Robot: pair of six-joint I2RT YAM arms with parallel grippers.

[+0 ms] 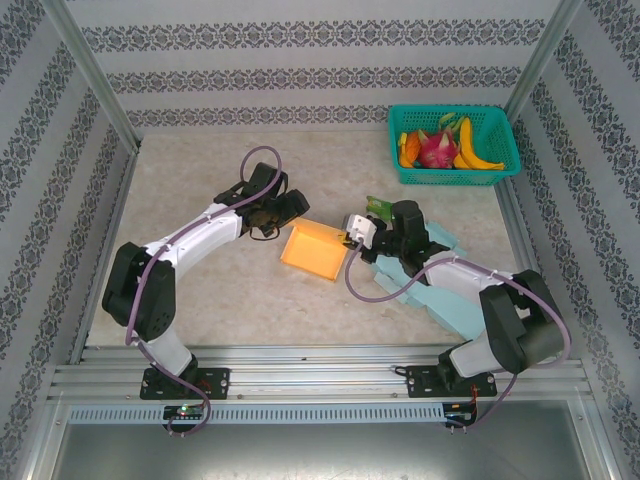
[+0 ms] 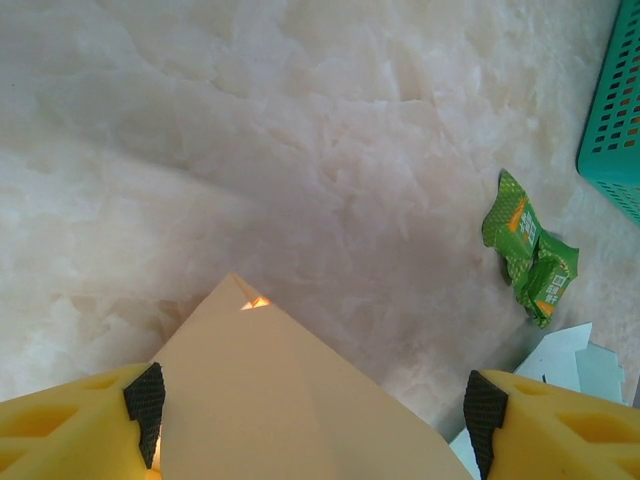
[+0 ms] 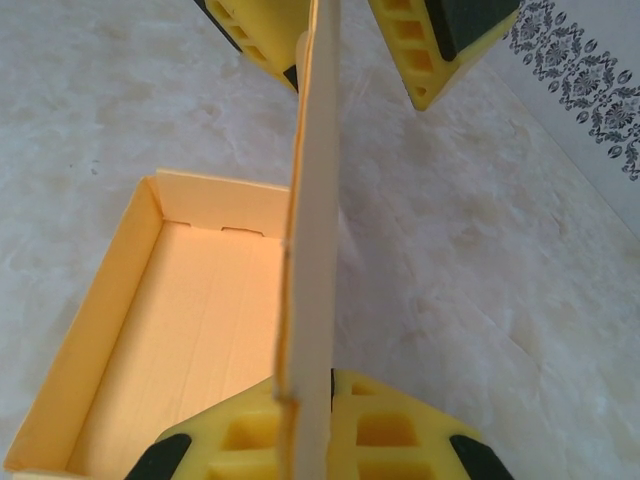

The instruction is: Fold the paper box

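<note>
On the pale marble-patterned bench (image 1: 200,300), the left end effector (image 1: 285,207) sits at the far left corner of the orange paper box (image 1: 312,250). Its jaws are spread and released. In the left wrist view they straddle a raised panel of the box, and the right wrist view shows one yellow finger (image 3: 250,30) just beside that panel and the other apart from it.

The box lies open-topped near the middle of the bench, between the two arms. The right end effector (image 1: 352,237) is clenched on the right end of the box's upright far panel (image 3: 310,250), the paper edge running down between its fingers.

A green snack packet (image 1: 378,206) lies just behind it. Pale blue flat card sheets (image 1: 445,300) lie under the right arm. A teal plastic mesh basket (image 1: 455,177) of fruit (image 1: 440,148) stands at the far right corner.
</note>
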